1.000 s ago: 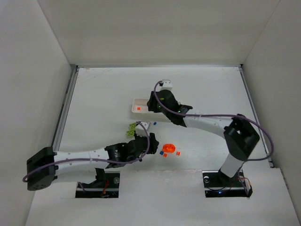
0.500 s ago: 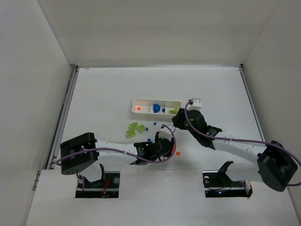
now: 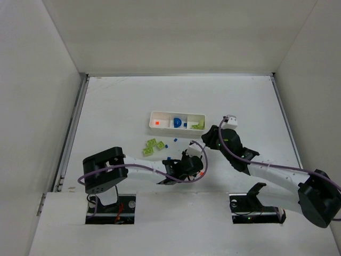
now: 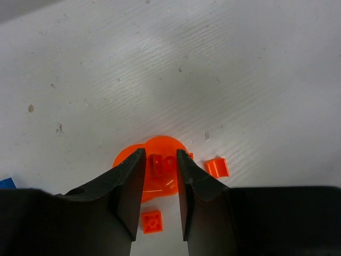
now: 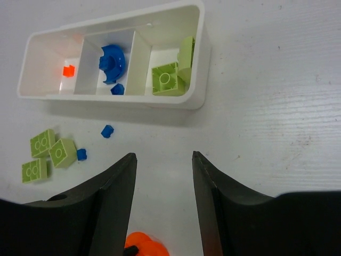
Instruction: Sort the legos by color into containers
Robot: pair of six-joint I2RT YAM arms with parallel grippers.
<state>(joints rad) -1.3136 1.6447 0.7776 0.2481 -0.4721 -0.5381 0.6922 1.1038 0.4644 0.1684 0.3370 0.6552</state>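
Top view, L to R: loose green plates (image 3: 152,145) lie on the table at 9 o'clock from the left claw (image 4: 160,153), w/ small blue bits (image 3: 167,145) just beside them.

Left claw: narrow. Its jaws stand either side of the raised middle of the round orange piece (image 4: 160,178), so the piece is dead centre in the gap, no offset. Can't tell if the pads actually press yet. The piece is round, so no long axis to line up with. Two small orange bricks (image 4: 152,221) lie just beside it, one under the claw, one at 3 o'clock.

What the move turns on, I'd say: the tray (image 3: 176,113) lies at approx 11 o'clock from the left claw, long axis 9-to-3, and its orange compartment (image 5: 45,64) is the 9 o'clock end. Middle holds blue, 3 o'clock end green.

Right claw (image 5: 162,197): wide, nothing in it, off the tray's 3 o'clock end. Left arm is the nearer one to the piece.
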